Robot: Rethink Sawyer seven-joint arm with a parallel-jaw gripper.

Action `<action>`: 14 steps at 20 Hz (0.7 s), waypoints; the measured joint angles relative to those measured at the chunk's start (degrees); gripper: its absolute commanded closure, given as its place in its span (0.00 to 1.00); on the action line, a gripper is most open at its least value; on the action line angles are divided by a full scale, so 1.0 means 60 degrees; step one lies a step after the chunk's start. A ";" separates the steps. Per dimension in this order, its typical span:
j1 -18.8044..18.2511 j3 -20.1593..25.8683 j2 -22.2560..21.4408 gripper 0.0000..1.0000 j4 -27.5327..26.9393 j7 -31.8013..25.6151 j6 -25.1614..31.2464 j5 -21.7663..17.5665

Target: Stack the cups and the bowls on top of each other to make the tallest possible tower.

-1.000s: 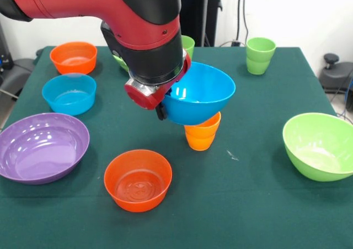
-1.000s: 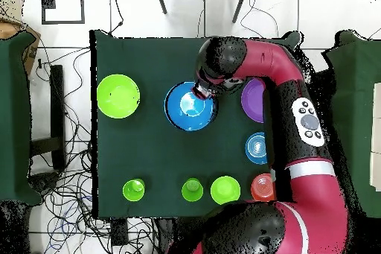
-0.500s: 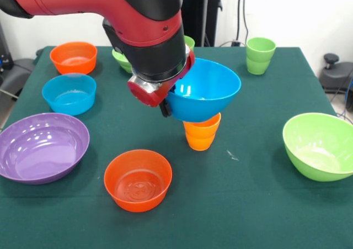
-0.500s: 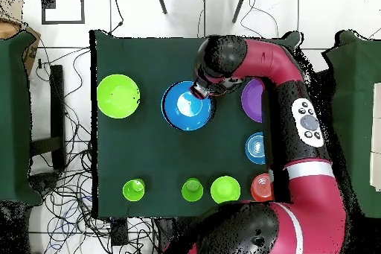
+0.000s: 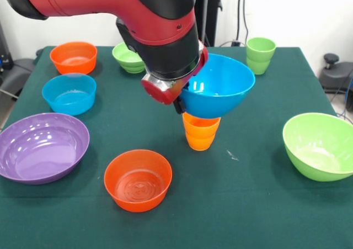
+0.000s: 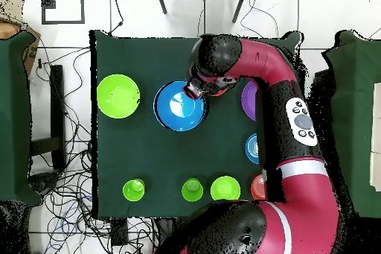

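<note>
My gripper (image 5: 177, 101) is shut on the left rim of a blue bowl (image 5: 220, 88), holding it tilted in the air. The bowl's base hangs just over an orange cup (image 5: 201, 132) standing mid-table; I cannot tell whether they touch. From overhead, the blue bowl (image 6: 178, 106) hides the cup, with the gripper (image 6: 195, 91) at its edge. A green cup stands at the far right corner.
An orange bowl (image 5: 138, 179) sits near the front. A purple bowl (image 5: 41, 147), a light blue bowl (image 5: 69, 93) and another orange bowl (image 5: 73, 57) line the left side. A small lime bowl (image 5: 128, 57) is at the back. A large lime green bowl (image 5: 320, 145) sits right.
The arm has carried the blue bowl rightward and slightly up in the front view, bringing it more squarely above the orange cup. Everything else stays put.
</note>
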 measured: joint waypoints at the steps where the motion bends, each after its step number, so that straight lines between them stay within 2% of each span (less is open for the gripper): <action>1: 0.0010 -0.0033 -0.0001 1.00 0.0047 0.0000 -0.0002 0.0115; 14: 0.0007 -0.0212 -0.0003 1.00 0.0475 0.0000 -0.0002 0.0607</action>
